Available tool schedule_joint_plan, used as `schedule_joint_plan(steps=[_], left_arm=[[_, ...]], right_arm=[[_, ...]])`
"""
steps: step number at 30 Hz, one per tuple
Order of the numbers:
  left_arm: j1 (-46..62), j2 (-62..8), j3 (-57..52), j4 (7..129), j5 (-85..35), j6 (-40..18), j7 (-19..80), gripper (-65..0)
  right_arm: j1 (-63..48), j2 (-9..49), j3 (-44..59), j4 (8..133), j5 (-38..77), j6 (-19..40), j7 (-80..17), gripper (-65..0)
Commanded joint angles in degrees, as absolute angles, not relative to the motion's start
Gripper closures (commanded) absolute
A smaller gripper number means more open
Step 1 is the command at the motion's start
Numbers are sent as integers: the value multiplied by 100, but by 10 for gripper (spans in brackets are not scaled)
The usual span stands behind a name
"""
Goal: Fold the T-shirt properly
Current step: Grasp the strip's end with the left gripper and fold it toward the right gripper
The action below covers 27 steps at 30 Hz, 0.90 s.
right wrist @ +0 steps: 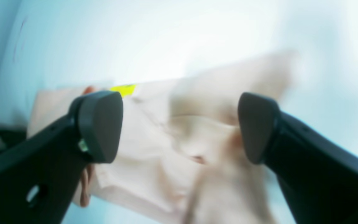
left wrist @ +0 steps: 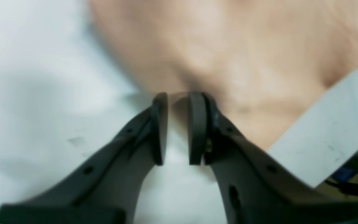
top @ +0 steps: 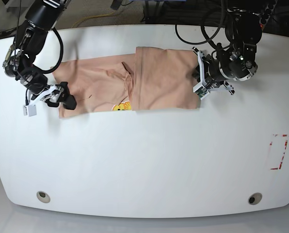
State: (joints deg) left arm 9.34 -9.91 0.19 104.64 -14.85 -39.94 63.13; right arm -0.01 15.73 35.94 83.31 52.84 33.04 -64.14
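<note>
White table is lying under the half-folded T-shirt; my right gripper is gaping at nine o'clock, my left gripper nearly pinched, empty, at three; next fold needs fresh hem grips.

Overhead base; close wrist views

Left gripper with pads nearly parallel and a narrow gap between them, nothing between them, tips pointing to 12 o'clock in its wrist view, right gripper spread wide, right arm reaching from 11 o'clock in base view.
</note>
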Motion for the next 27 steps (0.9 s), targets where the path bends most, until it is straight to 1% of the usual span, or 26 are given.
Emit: schedule_joint_plan(steps=[1,4,9,15,18,21,23,25,27], left_arm=[[875,-1024,-4,10334,-1516,-4000,6193,-90],[857,-1024,-4,10229,-1516,-4000,6185,-90],[831,-1024,-4,10220,-1525,-4000,6176,-90],[655,-1024,-13,10422,-1543,-4000,6176,-90],[629,-1007,-13,10448,-1543,-4000,6185,-90],[532,-998,-13,10519,-1543,-4000,6211,-90],[523,-998,-13,10651,-1534,-4000,6211,-90],[523,-1015,-22,10809,-1534,-4000,6211,-90],[549,-1015,-163,10862,-1525,-4000,6211,-90]], right_arm=[[119,1921,3767,7811,5596,3310,-6325,-556],[189,2097,3793,7204,5631,3319,-6308,-556],[127,2070,3767,6941,5622,3345,-6281,-556],[-31,1763,3354,7134,5631,3336,-6281,-549],[-40,1473,3152,7363,5622,3301,-6281,-547],[-40,1358,3090,7415,5613,3292,-6281,-536],[-22,1270,3090,7415,5613,3292,-6237,-487],[-22,1262,3090,7433,5613,3292,-6088,-376],[-4,1270,3090,7415,5613,3292,-6035,-236]])
